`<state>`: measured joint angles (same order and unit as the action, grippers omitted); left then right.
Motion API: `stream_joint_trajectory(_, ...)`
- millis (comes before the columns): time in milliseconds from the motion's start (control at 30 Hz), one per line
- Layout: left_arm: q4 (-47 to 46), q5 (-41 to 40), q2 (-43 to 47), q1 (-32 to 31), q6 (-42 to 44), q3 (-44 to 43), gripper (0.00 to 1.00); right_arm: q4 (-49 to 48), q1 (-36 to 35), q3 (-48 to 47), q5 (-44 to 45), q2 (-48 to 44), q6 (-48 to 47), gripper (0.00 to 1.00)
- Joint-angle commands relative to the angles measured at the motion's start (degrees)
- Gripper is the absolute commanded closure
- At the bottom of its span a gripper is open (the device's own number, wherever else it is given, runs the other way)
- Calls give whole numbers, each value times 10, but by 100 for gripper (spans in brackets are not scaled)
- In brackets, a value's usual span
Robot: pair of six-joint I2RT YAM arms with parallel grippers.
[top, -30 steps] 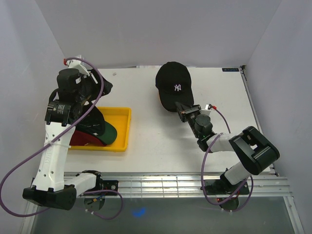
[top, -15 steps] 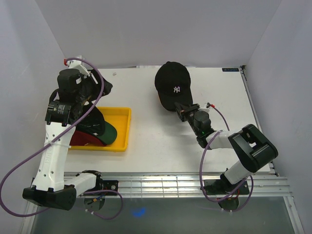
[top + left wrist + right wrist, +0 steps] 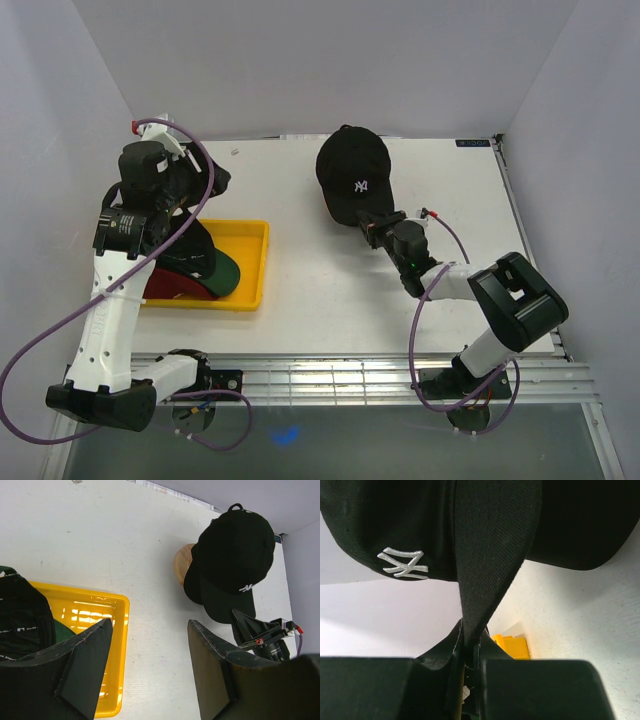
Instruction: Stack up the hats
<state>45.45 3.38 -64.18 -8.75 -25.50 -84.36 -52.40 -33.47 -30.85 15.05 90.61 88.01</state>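
Right tool (image 3: 378, 229) is clenching the brim of the black cap with white emblem (image 3: 352, 172) | that cap is partly covering the wooden stand (image 3: 183, 565) at the far middle of the surface (image 3: 320, 290) | left tool (image 3: 150, 625) is hanging released above the yellow tray (image 3: 255, 262) | green cap (image 3: 222, 270) and red cap (image 3: 170, 288) are lying in that tray

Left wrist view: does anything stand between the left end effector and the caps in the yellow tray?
Nothing visible does. The open left end effector hangs over the yellow tray, the black cap there uncovered beside its finger.
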Motion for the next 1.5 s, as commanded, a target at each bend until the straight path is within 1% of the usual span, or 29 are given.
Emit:
stream_joint_trajectory(0, 1, -8, 11, -2, 7, -4, 28, 173, 2, 4, 15, 0, -18, 92)
stream_joint_trajectory(67, 1, -10, 10, -3, 7, -4, 28, 210, 4, -10, 17, -3, -28, 92)
stream_joint_trajectory(200, 1, -8, 9, -4, 7, -4, 28, 212, 12, -7, 7, 0, -32, 92)
stream_joint_trajectory(433, 1, -10, 10, -4, 7, -2, 28, 214, 24, -7, -41, 26, -34, 92)
stream_joint_trajectory(900, 4, -14, 12, -4, 9, -4, 28, 218, 32, -2, -56, 54, -25, 92)
stream_joint_trajectory(1100, 5, -14, 11, -3, 8, -5, 26, 223, 39, -1, -74, 62, -27, 91)
stream_joint_trajectory(1133, 5, -14, 11, -4, 9, -5, 25, 225, 40, -1, -78, 64, -25, 87)
stream_joint_trajectory(1200, 5, -13, 11, -4, 10, -4, 25, 229, 40, -1, -78, 66, -26, 82)
stream_joint_trajectory(1300, 5, -14, 12, -4, 10, -2, 25, 231, 42, 4, -78, 64, -23, 70)
stream_joint_trajectory(1333, 4, -14, 12, -4, 10, -2, 25, 232, 43, 4, -78, 65, -23, 63)
stream_joint_trajectory(1400, 4, -14, 12, -3, 10, -1, 25, 232, 46, 5, -83, 65, -22, 58)
stream_joint_trajectory(1433, 4, -14, 12, -3, 10, -1, 25, 232, 46, 5, -84, 64, -22, 52)
stream_joint_trajectory(1467, 4, -14, 12, -4, 9, -3, 25, 232, 47, 5, -85, 63, -22, 50)
